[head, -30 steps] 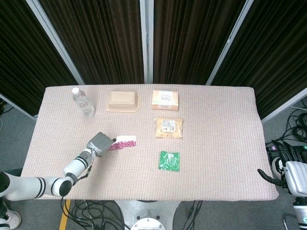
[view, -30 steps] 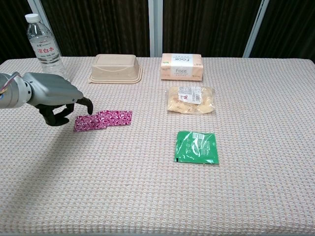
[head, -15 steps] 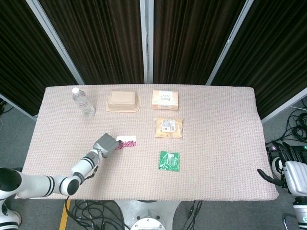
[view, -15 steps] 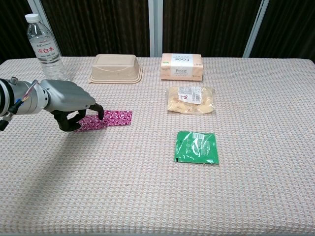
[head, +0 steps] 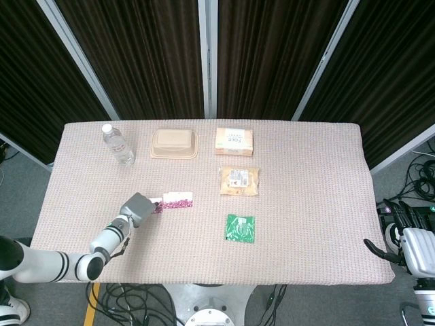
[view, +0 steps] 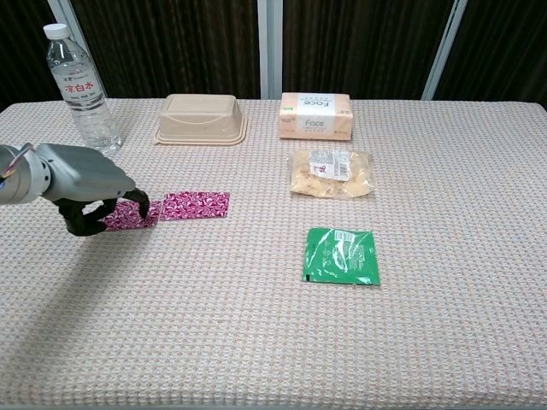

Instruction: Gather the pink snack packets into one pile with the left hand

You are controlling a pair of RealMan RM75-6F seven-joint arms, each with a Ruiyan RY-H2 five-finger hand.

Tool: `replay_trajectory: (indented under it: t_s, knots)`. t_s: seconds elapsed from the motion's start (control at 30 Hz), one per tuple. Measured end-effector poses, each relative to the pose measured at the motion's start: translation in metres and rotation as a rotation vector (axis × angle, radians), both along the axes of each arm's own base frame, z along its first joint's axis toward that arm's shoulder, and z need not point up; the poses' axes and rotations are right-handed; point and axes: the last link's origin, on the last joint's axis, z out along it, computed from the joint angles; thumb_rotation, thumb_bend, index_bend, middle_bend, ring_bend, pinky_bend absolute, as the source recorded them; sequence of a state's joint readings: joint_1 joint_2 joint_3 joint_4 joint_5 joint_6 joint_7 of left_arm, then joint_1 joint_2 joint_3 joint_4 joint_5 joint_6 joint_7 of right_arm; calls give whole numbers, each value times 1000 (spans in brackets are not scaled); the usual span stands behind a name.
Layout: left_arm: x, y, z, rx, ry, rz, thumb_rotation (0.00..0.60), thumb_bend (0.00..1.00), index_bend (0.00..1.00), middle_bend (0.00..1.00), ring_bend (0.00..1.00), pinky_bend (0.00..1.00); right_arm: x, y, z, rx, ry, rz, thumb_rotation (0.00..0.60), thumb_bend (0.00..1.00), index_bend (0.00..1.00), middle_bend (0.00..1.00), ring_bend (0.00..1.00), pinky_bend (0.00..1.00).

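The left hand [view: 85, 184] lies low over the table [view: 256, 342], fingers curled down onto one pink snack packet [view: 128, 215] — whether it truly grips it or only presses on it cannot be told. Just to that hand's right, flat on the cloth, lies a second pink packet [view: 196, 205]. Beyond the hand stands a water bottle [view: 81, 90]. The right hand [head: 408, 244] hangs off the right table edge — grip unreadable.

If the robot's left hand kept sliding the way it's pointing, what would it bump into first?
Probably the second pink packet. The left hand points right along the table, fingers on the first pink packet, and the other one lies just beyond it. Height is hard to judge.
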State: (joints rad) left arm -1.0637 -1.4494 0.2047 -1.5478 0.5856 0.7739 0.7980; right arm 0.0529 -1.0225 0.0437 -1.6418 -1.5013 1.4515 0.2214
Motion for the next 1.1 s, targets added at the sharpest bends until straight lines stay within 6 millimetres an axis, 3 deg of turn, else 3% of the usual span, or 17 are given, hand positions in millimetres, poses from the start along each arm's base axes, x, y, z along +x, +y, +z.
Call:
replay_trajectory:
  t_s: [0.2,0.4,0.57,0.87,1.1]
  knots:
    - [-5,-3,14,15,3,17,600,539,276,812,842,860,1,0,0,-4,1,5,86,89,64,110,0,77]
    - [13,3,17,59,-82,-27,600,539,276,811,842,859,2,0,-1,2,1,6,92,86,64,112,0,77]
    - [28,12,6,73,-140,-67,600,538,276,812,842,859,-1,1,1,-2,2,-3,94,88,65,112,0,77]
    - [33,31,-21,62,-138,-37,600,539,276,812,842,860,-5,1,1,1,1,-17,88,89,65,111,0,77]
    - [35,33,-32,38,-111,-26,600,539,276,812,842,860,-8,1,0,4,0,-25,91,88,64,111,0,77]
